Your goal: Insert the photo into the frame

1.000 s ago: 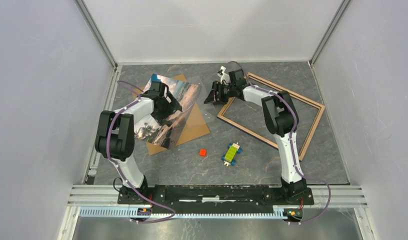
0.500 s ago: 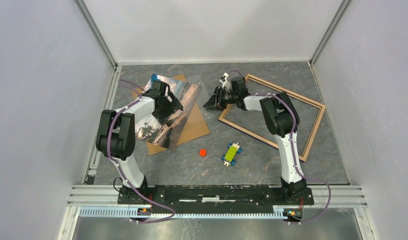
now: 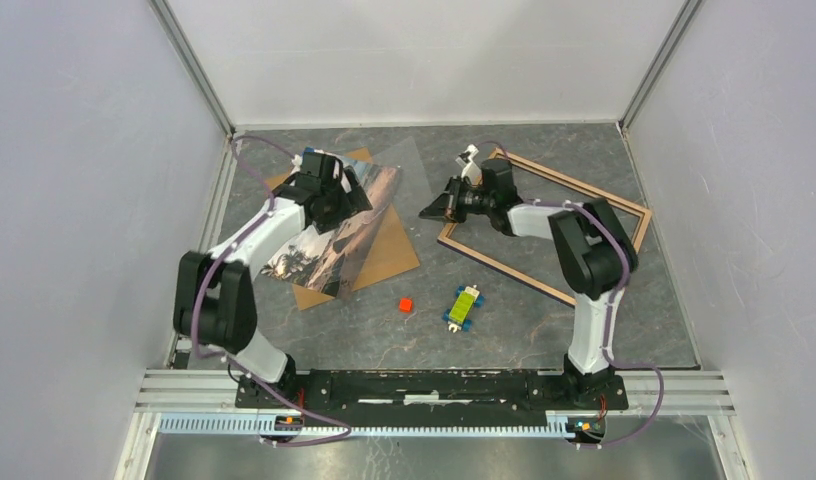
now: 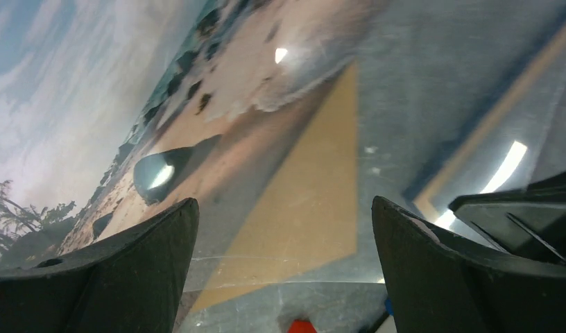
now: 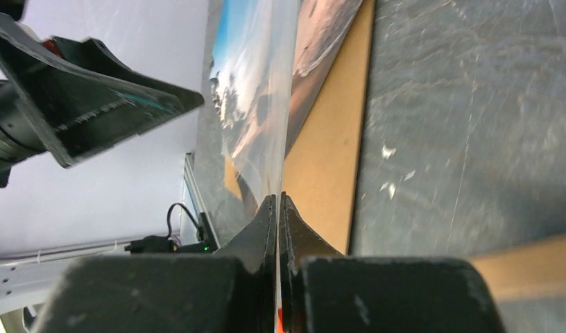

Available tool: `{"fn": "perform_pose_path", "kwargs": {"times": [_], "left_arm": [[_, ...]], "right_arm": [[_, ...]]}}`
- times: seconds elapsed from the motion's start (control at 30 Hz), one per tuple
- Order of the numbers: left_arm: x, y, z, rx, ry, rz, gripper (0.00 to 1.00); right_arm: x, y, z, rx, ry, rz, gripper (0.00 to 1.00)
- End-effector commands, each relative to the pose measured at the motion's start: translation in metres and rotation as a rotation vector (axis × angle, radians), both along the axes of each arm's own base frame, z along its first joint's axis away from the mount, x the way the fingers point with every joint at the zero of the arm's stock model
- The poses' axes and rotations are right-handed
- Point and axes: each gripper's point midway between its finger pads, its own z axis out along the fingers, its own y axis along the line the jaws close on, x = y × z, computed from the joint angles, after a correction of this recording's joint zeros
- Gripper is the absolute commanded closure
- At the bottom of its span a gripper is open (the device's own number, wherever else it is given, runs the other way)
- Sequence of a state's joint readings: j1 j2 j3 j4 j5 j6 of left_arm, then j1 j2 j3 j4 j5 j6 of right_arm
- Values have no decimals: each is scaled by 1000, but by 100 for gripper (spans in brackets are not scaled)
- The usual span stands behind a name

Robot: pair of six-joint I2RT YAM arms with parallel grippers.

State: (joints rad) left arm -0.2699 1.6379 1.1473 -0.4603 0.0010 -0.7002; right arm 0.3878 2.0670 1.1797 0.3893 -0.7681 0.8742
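Note:
The photo [image 3: 319,255], a glossy seaside print, lies on a brown backing board [image 3: 389,250] at the left, under a clear sheet [image 3: 404,180]. My right gripper [image 3: 431,210] is shut on that sheet's right edge, and the right wrist view shows the thin clear sheet [image 5: 266,104] edge-on between the closed jaws of the right gripper [image 5: 277,201]. My left gripper [image 3: 329,195] hovers open over the photo [image 4: 93,104], with nothing between the jaws of the left gripper [image 4: 284,277]. The wooden frame [image 3: 499,264] lies flat at the right, under the right arm.
A small red cube [image 3: 405,304] and a green-and-yellow block [image 3: 465,305] lie on the table near the middle front. The backing board [image 5: 336,152] juts out beyond the photo. Enclosure walls stand close on the left, right and far sides.
The right gripper has closed on the clear sheet's edge and risen slightly. The left arm has changed its pose, its gripper still open over the photo.

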Motion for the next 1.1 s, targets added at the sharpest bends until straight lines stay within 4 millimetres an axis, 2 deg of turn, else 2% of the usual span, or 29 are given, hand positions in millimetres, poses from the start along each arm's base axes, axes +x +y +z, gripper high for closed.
{"fn": "perform_pose_path", "kwargs": {"times": [0.0,0.1,0.2,0.37,0.43,0.47,0.53,0.73,0.83,1.07], "left_arm": [[5,-19,88,-9,-298,-177,0],[-5,-35,114,-46,-397,-255,0],[-15,-52,128,-68,-444,-320,0],[-26,-73,130,-92,-436,-410,0],[-31,-81,130,-90,-428,-441,0],[-33,-84,127,-81,-422,-455,0],[-36,-87,123,-50,-415,-473,0],[-43,-105,107,-58,-357,-520,0],[-46,-111,108,-86,-347,-542,0],[-56,-123,118,-119,-367,-576,0]], "right_arm": [[5,-36,72,72,-179,-117,100],[-8,-70,76,72,-174,-196,100],[-18,-106,69,48,-156,-277,100],[-37,-162,59,20,-114,-383,100],[-44,-179,52,-31,-108,-415,100],[-44,-198,48,-67,-100,-459,100],[-50,-218,43,-115,-90,-499,100],[-72,-263,22,-182,-38,-559,100],[-83,-280,12,-190,-10,-582,100],[-92,-308,8,-200,-11,-637,100]]}}
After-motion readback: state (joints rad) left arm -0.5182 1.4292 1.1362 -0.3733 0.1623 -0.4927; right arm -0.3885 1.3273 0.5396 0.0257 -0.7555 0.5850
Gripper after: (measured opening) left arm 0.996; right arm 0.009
